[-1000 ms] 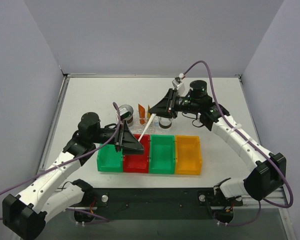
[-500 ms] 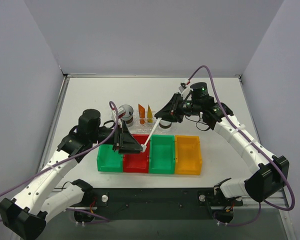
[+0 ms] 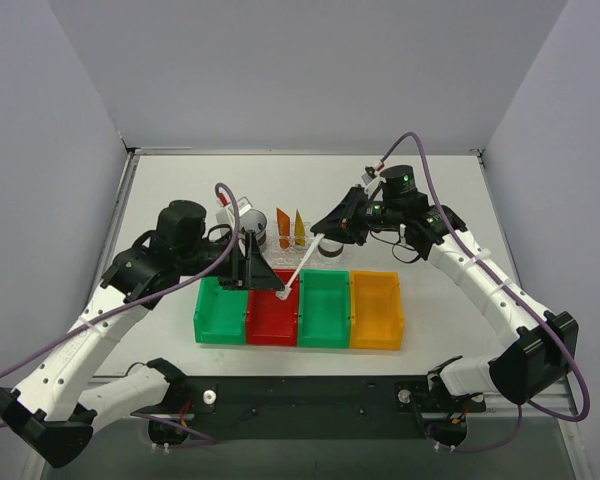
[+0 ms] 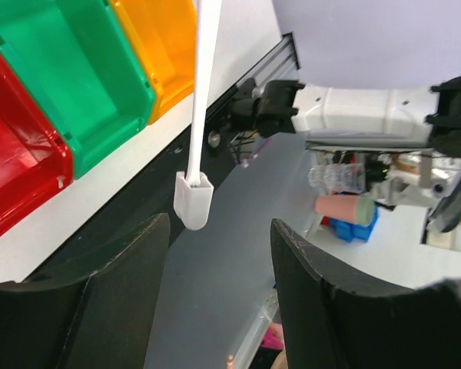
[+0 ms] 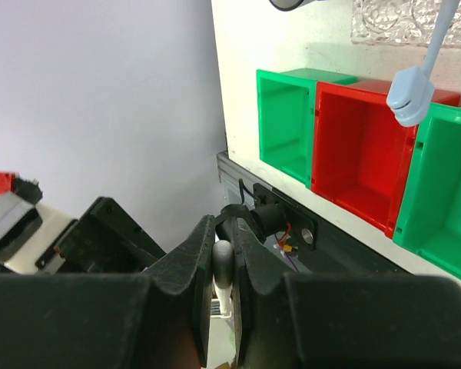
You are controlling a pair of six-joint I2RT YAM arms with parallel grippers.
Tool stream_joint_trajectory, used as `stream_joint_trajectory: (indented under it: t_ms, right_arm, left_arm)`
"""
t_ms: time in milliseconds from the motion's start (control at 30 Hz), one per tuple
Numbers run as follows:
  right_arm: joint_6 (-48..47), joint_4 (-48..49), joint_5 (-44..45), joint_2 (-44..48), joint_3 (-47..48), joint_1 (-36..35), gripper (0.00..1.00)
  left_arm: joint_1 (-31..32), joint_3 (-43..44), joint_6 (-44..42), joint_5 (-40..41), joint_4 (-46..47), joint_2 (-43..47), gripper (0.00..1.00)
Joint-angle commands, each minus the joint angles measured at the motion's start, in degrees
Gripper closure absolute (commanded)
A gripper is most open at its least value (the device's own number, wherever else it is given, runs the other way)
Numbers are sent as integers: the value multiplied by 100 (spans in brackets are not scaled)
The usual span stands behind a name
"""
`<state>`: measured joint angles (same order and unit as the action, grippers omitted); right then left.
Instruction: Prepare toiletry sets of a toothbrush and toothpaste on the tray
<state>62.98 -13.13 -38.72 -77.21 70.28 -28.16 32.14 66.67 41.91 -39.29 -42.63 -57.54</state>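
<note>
This is a robotics lab, set up as an enclosed test cell. In the top view, a white surface point(image 3: 180, 190) is boxed in by plain pale walls point(image 3: 310, 70). A left arm point(image 3: 90, 335) and a right arm point(image 3: 480, 285) are bolted to a black base plate point(image 3: 310, 395) at the bottom edge, and purple cables point(image 3: 412, 134) trail from them. At the right of the left wrist view, a second, cluttered surface point(image 4: 392, 254) carries a pink cup point(image 4: 342, 207).

No legible text, label, brand, number or sign in any view; coloured bins point(image 3: 375, 343) by left gripper point(image 4: 219, 231) show no print; clutter point(image 4: 353, 204) beyond its fingertips blurred, unreadable; red tab point(image 5: 0, 183) left of right gripper point(image 5: 224, 231) too small to read
</note>
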Motion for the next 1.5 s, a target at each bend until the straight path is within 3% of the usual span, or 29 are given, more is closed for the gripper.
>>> stream_joint_trajectory:
  t_ms: [0, 133, 333, 700, 800, 833, 1000, 1100, 1133, 1167, 1267, 1467]
  right_arm:
    - [223, 64, 189, 154, 117, -40, 100]
    - [302, 143, 172, 110, 117, -58, 100]
    - [320, 170, 154, 92, 109, -84, 100]
    - [329, 170, 172, 48, 82, -110, 100]
    - [320, 161, 198, 31, 47, -110, 100]
    - [320, 170, 198, 13, 38, -110, 100]
    - [259, 161, 207, -22, 12, -111, 100]
    - [188, 135, 233, -31, 21, -110, 99]
    - [162, 126, 259, -14, 38, -93, 94]
    - [127, 74, 338, -5, 30, -84, 80]
    - [-92, -102, 488, 118, 82, 47, 58]
    - [-593, -366, 655, 461, 109, 565, 49]
  left_arm:
    - [615, 433, -788, 1036, -693, -169, 35]
    - [1100, 750, -1044, 1704, -1142, -416, 34]
    - [1154, 786, -992, 1977, -1028, -486, 39]
    - [1180, 891, -1211, 1943, -966, -820, 52]
    - [1189, 900, -1238, 1872, -896, -803, 61]
    - [1189, 874, -1255, 1829, -887, -803, 70]
    - [1189, 821, -1308, 1705, -791, -794, 97]
    - [1180, 777, -1387, 1714, -860, -759, 100]
    - [1154, 786, -1492, 1757, -930, -750, 100]
    - [1137, 820, -1571, 1836, -1027, -759, 100]
    - [900, 891, -2028, 2065, -1650, -829, 100]
    - [329, 1383, -3100, 2548, -3117, -1162, 100]
